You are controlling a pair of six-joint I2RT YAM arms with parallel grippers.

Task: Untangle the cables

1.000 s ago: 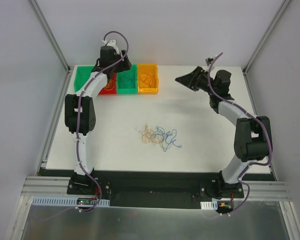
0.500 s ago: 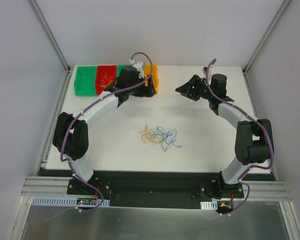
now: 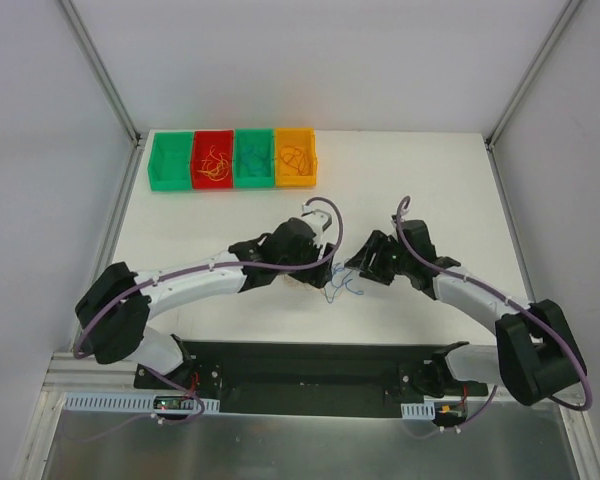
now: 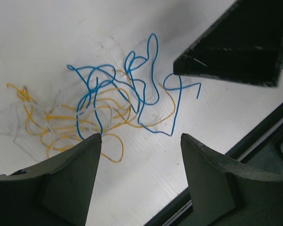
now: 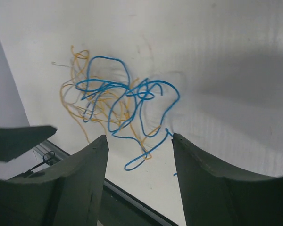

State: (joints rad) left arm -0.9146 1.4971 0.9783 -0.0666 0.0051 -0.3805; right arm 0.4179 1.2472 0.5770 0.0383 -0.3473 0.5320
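Observation:
The cables are a small tangle of thin blue and orange wires on the white table, near its front edge. My left gripper hovers at the tangle's left and my right gripper at its right, tips almost facing. In the left wrist view the cables lie just beyond the open left gripper, with an orange loop by its left fingertip. The right wrist view shows the cables ahead of the open right gripper, a blue loop lying on the table between its fingertips. Neither gripper holds anything.
At the table's far edge stand bins in a row: green, red, green and orange, three of them with wires inside. The table's black front edge runs just below the tangle.
Both arms swung from the far side of the table down to the tangle near the front edge. The right gripper's jaws have narrowed a little.

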